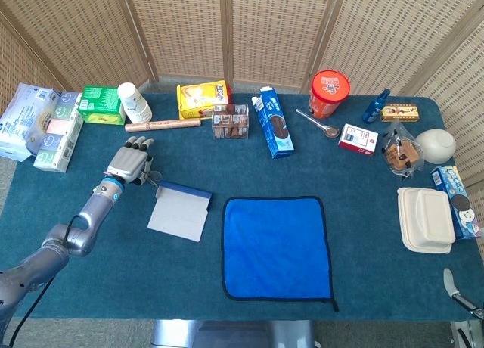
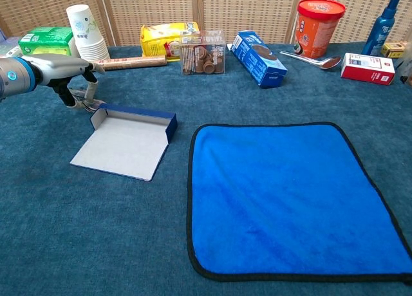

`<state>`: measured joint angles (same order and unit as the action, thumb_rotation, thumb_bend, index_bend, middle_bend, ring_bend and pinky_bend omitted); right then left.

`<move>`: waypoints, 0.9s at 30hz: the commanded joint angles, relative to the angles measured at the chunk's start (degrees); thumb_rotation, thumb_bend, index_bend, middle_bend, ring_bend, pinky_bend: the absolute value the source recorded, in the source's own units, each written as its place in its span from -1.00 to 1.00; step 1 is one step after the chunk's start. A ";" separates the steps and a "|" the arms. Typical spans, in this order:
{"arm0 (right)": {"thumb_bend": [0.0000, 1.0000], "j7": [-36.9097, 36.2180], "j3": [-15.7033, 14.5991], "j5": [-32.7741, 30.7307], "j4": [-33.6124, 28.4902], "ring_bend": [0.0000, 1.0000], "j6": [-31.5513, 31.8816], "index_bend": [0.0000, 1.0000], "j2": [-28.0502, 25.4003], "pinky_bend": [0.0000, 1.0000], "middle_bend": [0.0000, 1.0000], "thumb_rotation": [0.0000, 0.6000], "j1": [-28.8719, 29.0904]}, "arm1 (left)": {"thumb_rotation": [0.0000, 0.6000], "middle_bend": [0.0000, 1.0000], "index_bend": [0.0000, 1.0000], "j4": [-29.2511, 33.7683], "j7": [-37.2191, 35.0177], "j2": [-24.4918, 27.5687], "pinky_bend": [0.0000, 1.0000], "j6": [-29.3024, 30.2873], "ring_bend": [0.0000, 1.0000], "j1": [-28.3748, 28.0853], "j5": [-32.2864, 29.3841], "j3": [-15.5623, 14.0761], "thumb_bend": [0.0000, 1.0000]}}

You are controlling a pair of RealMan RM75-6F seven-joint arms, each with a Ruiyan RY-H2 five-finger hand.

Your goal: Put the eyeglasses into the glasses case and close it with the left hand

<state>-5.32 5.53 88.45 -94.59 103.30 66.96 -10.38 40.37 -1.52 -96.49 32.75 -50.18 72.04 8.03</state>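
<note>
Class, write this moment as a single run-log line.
stage: grasping | left hand: over eyeglasses, grip unclear | glasses case: open, empty, beside blue cloth | right hand: barely in view

Place: a staged indoor test setup, not a lived-in room.
Surface: a table covered in teal carpet-like cloth.
Backdrop: woven rattan folding screens just behind the table.
Props: snack boxes, a red tub and paper cups lined along the table's far edge.
</note>
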 commanded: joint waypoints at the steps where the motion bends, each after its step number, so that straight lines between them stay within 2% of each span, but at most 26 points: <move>1: -0.31 -0.13 0.01 0.07 0.05 -1.00 0.16 -0.77 0.01 -0.88 -0.75 0.50 -0.10 | 1.00 -0.77 0.34 0.57 -0.13 0.29 -1.00 0.19 -1.00 0.13 -0.08 0.11 -0.22; 5: -0.31 -0.20 -0.04 0.29 0.07 -1.00 0.36 -0.77 0.01 -0.88 -0.75 0.50 -0.21 | 1.00 -0.70 0.38 1.99 -0.37 1.11 -1.00 0.60 -1.00 0.41 -0.30 0.34 -0.22; 14: -0.31 -0.20 -0.02 0.87 -0.07 -1.00 0.16 -0.78 0.10 -0.88 -0.75 0.50 0.07 | 1.00 -0.69 0.37 8.80 -1.41 6.02 -1.00 4.52 -1.00 2.46 -0.65 1.29 -0.22; 27: -0.31 -0.21 0.03 1.72 0.14 -1.00 -1.01 -0.78 0.57 -0.88 -0.75 0.51 1.24 | 1.00 -0.72 0.36 23.07 0.48 14.83 -1.00 10.52 -1.00 6.15 -2.95 2.61 -0.23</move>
<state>-5.51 5.57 90.15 -94.47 102.27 67.54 -9.15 61.16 -1.45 -83.06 42.16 -44.84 69.63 10.41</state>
